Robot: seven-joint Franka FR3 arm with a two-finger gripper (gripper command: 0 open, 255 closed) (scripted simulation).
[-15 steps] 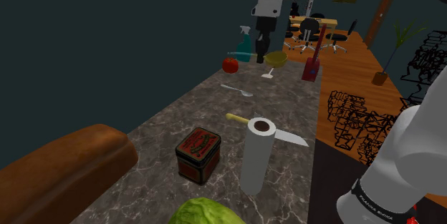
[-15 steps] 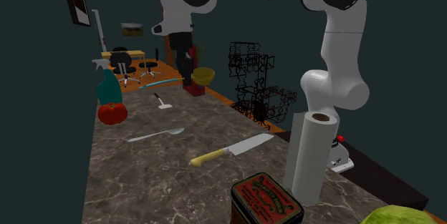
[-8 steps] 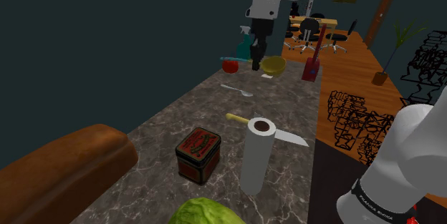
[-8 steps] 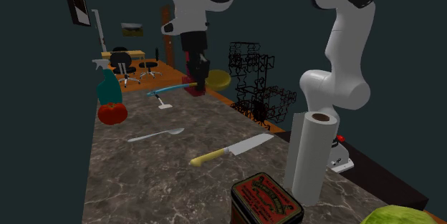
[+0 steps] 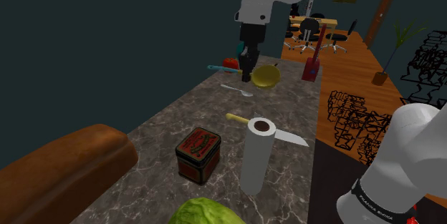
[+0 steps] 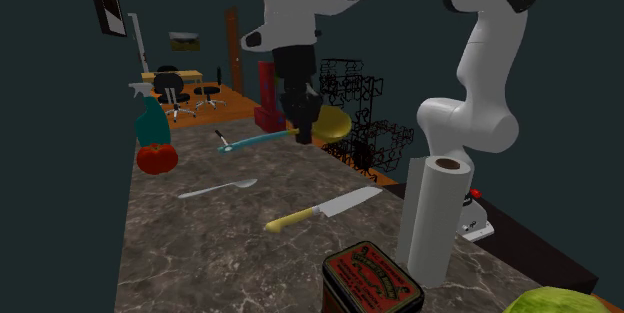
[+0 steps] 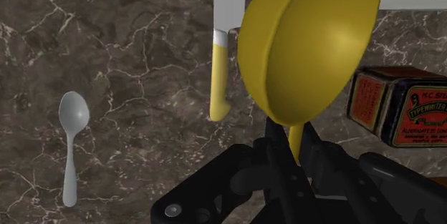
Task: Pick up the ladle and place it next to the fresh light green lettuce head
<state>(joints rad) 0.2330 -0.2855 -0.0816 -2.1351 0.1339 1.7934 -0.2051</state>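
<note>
One white robot arm is reaching over a dark marbled surface point(image 5: 186, 115), and its black tool point(image 5: 247, 72) is clamping one ladle point(image 5: 266, 76) by the stem just behind the bowl. The ladle's bowl is yellow and its handle is teal. In the shoulder view it is hanging in the upper middle of the frame, clear of the surface, with the handle pointing towards the left of the frame. In the second exterior view the tool point(image 6: 302, 133) and ladle point(image 6: 330, 121) are sitting just above centre. In the wrist view the yellow bowl point(image 7: 308, 40) is rising out from between the two fingers of the tool point(image 7: 295, 151), which are pressing on its narrow stem.

One light green lettuce head point(image 5: 204, 212) is lying at the bottom edge of the shoulder view, well apart from the ladle.

Between them, one red and black tin point(image 5: 198, 154) and one upright white paper towel roll point(image 5: 256, 154) are standing near each other at lower centre. One knife point(image 5: 290, 138) with a yellow handle is lying behind the roll. One grey spoon point(image 5: 236, 89) is lying below the ladle. One red tomato point(image 5: 229, 64) is sitting at the far end of the surface, and one teal spray bottle point(image 6: 150, 119) is standing just behind it. One brown bread loaf point(image 5: 57, 165) is lying at the lower left.
</note>
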